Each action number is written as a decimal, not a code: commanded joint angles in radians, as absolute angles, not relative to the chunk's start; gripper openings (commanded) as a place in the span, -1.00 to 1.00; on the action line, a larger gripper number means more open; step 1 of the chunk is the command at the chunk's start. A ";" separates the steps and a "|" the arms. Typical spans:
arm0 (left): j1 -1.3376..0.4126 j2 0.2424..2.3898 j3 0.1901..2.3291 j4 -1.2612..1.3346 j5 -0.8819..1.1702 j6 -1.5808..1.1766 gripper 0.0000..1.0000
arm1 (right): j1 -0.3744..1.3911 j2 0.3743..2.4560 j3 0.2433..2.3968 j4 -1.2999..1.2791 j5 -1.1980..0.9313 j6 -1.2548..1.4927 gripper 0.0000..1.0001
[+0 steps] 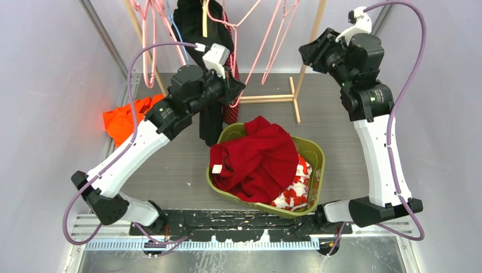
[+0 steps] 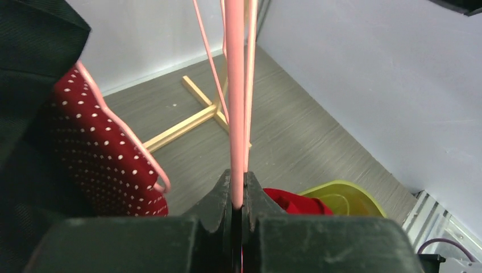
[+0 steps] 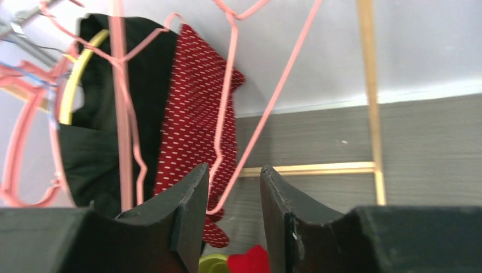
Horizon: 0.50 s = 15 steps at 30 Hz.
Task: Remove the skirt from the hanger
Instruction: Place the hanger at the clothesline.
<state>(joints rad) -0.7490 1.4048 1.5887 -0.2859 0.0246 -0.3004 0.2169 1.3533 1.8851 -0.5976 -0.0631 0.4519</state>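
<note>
left tool (image 2: 239, 193) pinches hanger (image 2: 235, 114); basket (image 1: 316, 150) holds red cloth (image 1: 258, 159).

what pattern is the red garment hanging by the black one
The red garment has small white polka dots, clearest in the left wrist view.

You have a grey, wood-grained table (image 1: 170, 165). Near its middle sits a green basket (image 1: 316, 149), close to the arms' base rail (image 1: 227, 220) at the near edge. A crumpled orange cloth (image 1: 122, 120) lies by the left wall. At the back, a wooden rack (image 1: 267, 98) rests its foot bars on the table.
</note>
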 commanded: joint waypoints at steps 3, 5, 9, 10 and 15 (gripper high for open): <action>-0.750 1.365 1.726 -0.442 -0.062 -0.272 -1.00 | 0.219 1.295 1.847 -0.591 0.081 0.344 -0.12; -0.758 1.356 1.726 -0.500 -0.064 -0.293 -1.00 | 0.220 1.292 1.835 -0.583 0.080 0.345 -0.12; -0.784 1.296 1.633 -0.598 -0.090 -0.333 -1.00 | 0.220 1.283 1.801 -0.572 0.073 0.347 -0.12; -0.789 1.280 1.602 -0.627 -0.103 -0.345 -1.00 | 0.220 1.279 1.791 -0.569 0.074 0.345 -0.13; -0.790 1.168 1.474 -0.742 -0.181 -0.397 -1.00 | 0.221 1.273 1.772 -0.561 0.077 0.344 -0.13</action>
<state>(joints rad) -0.7868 1.2495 1.5261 -0.6346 -0.1005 -0.3450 0.2169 1.3067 1.7737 -0.6209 0.0597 0.3630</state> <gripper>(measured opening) 0.033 0.438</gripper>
